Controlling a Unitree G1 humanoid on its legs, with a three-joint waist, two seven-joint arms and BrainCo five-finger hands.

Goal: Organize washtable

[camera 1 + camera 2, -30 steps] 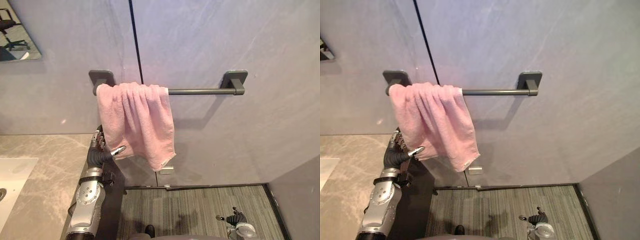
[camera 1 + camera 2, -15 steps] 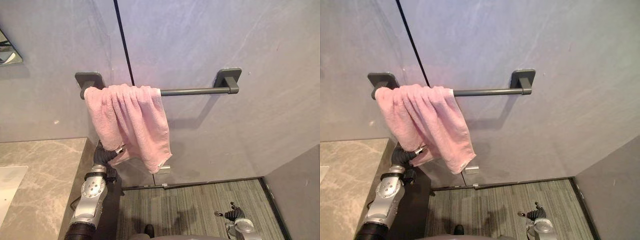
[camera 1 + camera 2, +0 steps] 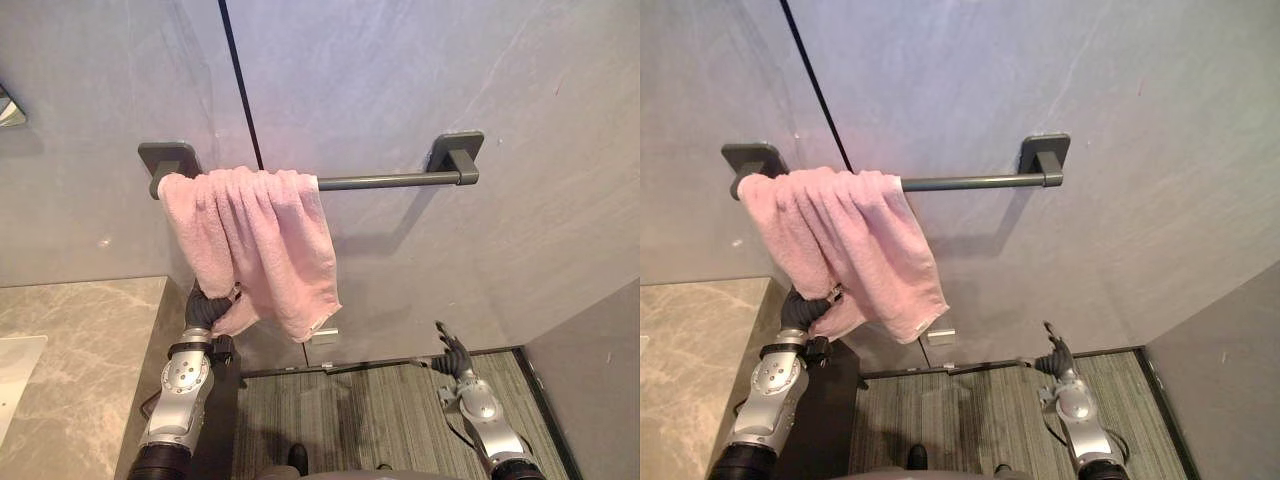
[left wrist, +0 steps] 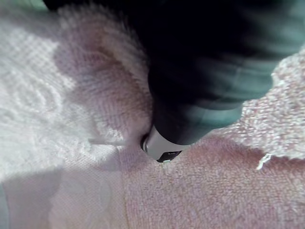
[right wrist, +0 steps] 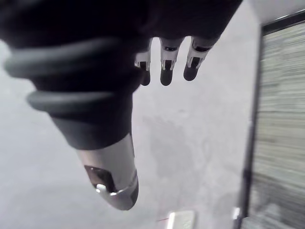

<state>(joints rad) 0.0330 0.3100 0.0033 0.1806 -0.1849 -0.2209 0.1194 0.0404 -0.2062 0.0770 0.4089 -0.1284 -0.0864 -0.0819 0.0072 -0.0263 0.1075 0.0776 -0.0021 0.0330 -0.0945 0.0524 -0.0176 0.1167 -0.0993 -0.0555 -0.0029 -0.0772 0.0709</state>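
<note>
Left eye view, and I've got the pink towel point(image 3: 250, 235) draped over the towel rail point(image 3: 390, 181). It's bunched hard against the rail's left bracket and hanging crooked, one corner dipping lower than the rest. My left robot hand point(image 3: 208, 308) is at the towel's lower left edge, just off the end of the counter point(image 3: 80, 330), and it's buried in the cloth. In the left wrist view the terry pile presses in around it, and it has an actual grip. My right robot hand point(image 3: 448, 352) is low near the wall, over the striped floor point(image 3: 380, 420), well apart from the towel, fingers straight and loose, holding nothing. By my reckoning the hanging is done, since the towel's on the rail, but the tidying isn't. Most of the rail to the right is bare, and the cloth wants spreading along it and levelling out. I'd call this partway, with the straightening left to do.
</note>
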